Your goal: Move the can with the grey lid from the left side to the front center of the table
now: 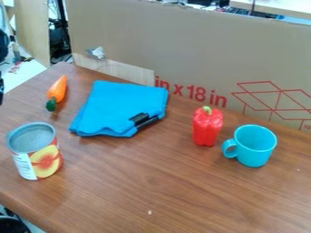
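An open lane is running from the near edge of the tabletop (152, 191) between 1 can (36, 152) and 1 mug (256, 148); cardboard (182, 50) is walling the far edge.

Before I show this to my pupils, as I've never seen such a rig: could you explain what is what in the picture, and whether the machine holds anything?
The machine is a single black robot arm. Dark parts at the left edge may belong to it, but too little shows to say whether anything is held. A fixed camera looks down at a slant on a wooden table. On it, from left to right, lie an orange carrot behind an upright tin can, a folded blue cloth, an upright red pepper and a turquoise mug. Behind stands cardboard.
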You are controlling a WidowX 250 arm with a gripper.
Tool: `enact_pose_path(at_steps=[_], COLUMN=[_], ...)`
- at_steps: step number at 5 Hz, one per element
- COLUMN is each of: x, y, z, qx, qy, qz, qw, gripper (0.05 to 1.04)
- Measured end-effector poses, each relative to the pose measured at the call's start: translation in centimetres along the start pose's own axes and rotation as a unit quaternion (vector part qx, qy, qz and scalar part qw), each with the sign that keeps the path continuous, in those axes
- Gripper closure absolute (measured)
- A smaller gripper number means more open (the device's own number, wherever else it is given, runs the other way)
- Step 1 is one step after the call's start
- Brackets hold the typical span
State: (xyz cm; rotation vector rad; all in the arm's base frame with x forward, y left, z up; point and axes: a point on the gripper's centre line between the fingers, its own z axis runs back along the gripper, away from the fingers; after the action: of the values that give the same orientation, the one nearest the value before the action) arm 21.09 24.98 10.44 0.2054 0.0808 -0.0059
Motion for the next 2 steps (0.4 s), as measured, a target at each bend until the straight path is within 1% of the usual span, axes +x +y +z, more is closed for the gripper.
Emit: enact_pose_path(at_steps=[1, 2], x=[0.4, 0.2], y=[-0.5, -1.8], z=[-2.1, -2.8], qx=[-0.01, -0.024], qy=[0.006, 0.02], qz=[0.005, -0.007], qw=[0.9999, 0.9995], gripper=[0.083, 0.083])
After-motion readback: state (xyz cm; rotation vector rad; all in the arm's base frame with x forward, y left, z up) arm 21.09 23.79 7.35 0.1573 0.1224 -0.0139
